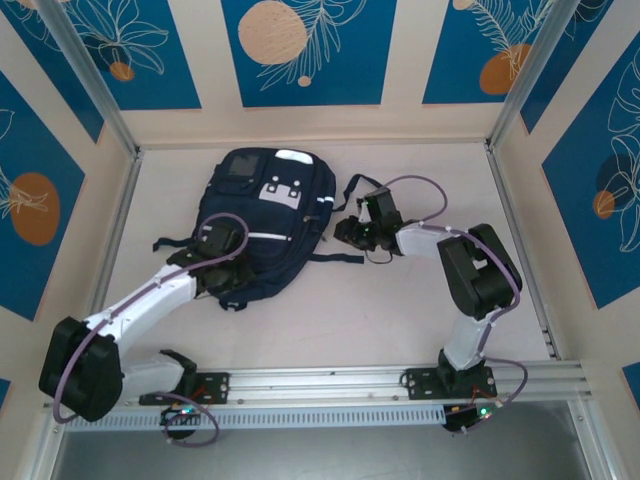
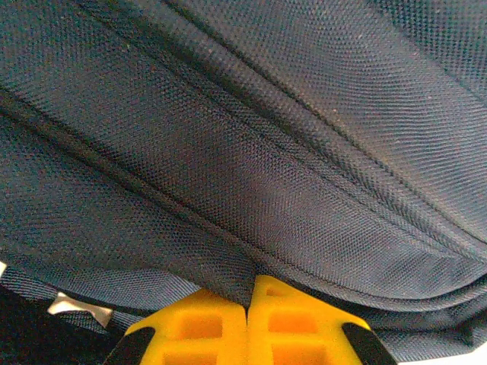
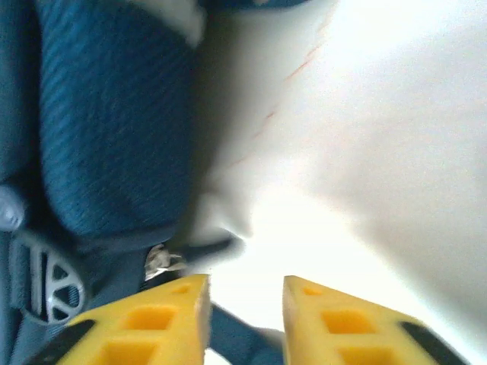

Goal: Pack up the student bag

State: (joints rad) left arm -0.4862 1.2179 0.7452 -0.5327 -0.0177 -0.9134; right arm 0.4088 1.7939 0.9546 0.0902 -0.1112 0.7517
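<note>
The top external camera looks steeply down from above and behind the arm bases over the whole table [image 1: 400,310], the left wrist camera sits tight against the fabric of the student bag [image 1: 265,215], and the right wrist camera looks closely past the bag's side onto the tabletop, so all three views share the bag.

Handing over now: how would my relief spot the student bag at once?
On the pale table, toward the far left, lies the student bag. Unlike the left arm and right arm reaching toward it, it is navy fabric with white stripes.
</note>
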